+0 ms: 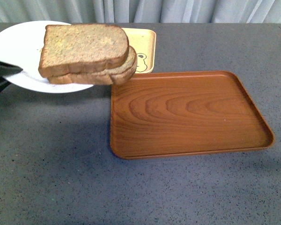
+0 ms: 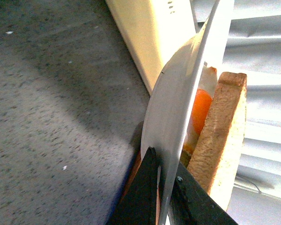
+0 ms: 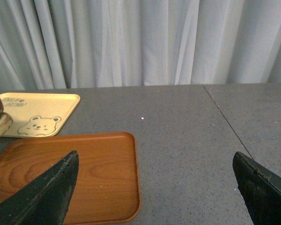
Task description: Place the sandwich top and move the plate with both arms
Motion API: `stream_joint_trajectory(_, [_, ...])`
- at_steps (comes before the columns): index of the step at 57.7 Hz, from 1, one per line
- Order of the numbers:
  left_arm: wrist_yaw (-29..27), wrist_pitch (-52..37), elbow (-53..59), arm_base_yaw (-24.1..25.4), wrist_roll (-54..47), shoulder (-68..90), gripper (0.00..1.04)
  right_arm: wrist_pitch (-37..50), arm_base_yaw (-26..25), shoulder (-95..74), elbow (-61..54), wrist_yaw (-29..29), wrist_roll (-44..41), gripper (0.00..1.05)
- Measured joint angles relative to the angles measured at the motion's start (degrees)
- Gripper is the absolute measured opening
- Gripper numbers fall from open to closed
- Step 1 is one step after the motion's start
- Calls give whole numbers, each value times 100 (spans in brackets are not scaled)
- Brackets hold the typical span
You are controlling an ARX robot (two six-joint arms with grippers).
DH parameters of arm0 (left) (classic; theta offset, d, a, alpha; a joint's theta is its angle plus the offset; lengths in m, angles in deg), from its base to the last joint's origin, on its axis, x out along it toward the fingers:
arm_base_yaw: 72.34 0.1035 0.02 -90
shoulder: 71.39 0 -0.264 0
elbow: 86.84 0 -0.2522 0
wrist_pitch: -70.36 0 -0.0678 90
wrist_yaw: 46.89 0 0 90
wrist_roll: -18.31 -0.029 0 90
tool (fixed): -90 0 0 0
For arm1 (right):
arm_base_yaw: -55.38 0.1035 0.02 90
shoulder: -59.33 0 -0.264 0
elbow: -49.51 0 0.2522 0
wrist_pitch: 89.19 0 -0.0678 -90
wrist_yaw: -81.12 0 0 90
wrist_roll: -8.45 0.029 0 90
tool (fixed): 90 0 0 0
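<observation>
Sandwich top [image 1: 84, 47] is on; I'm moving the plate [image 1: 14, 47]. Left jaws pinch its rim on the side away from the wood tray [image 1: 187, 112]; right jaws, spread clear of it, leave the carrying to the left arm.

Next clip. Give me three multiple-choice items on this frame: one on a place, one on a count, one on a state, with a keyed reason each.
1. Where does the sandwich sit? A) brown tray B) white plate C) yellow tray
2. How many trays lie on the table? A) two B) three C) four
3. What is the left hand doing? A) hanging open B) gripping bread C) shut on the plate's rim
Key: 1 B, the bread rests on the plate's face. 2 A, only the brown and yellow trays show. 3 C, a finger lies on each side of the rim.
</observation>
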Motion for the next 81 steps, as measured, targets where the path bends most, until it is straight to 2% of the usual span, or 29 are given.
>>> stream_joint_trajectory(29, [-282, 970, -3012, -855, 442, 2212, 2, 0, 2, 0, 0, 0, 0, 96])
stream_joint_trajectory(45, [-297, 1425, -4205, -866, 520, 3075, 2, 0, 2, 0, 0, 0, 0, 96])
stream_joint_trajectory(65, [-179, 1703, -4627, -778, 396, 3427, 3, 0, 0, 0, 0, 0, 0, 96])
stream_joint_trajectory(81, [-24, 1292, -3989, -590, 271, 3158, 45, 0, 2, 0, 0, 0, 0, 96])
